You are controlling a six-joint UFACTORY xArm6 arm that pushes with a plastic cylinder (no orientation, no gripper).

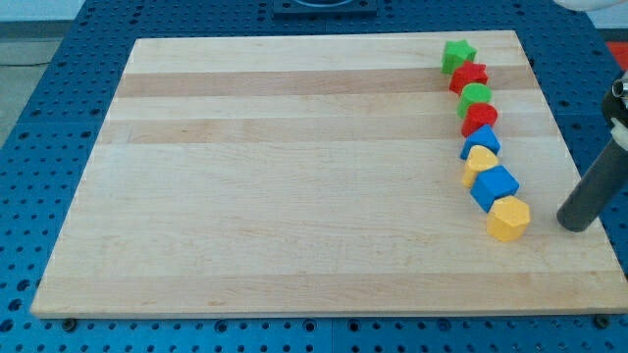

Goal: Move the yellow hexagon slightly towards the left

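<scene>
The yellow hexagon [508,219] lies at the lower end of a slanted chain of blocks on the right side of the wooden board [294,176]. It touches the blue cube [494,186] just above it. My tip [577,224] stands on the board to the right of the yellow hexagon, a short gap away and not touching it.
Up the chain from the blue cube come a small yellow block [481,162], a blue block [481,143], a red block [479,120], a green block [475,98], a red star [469,75] and a green star [457,56]. The board's right edge is close to my tip.
</scene>
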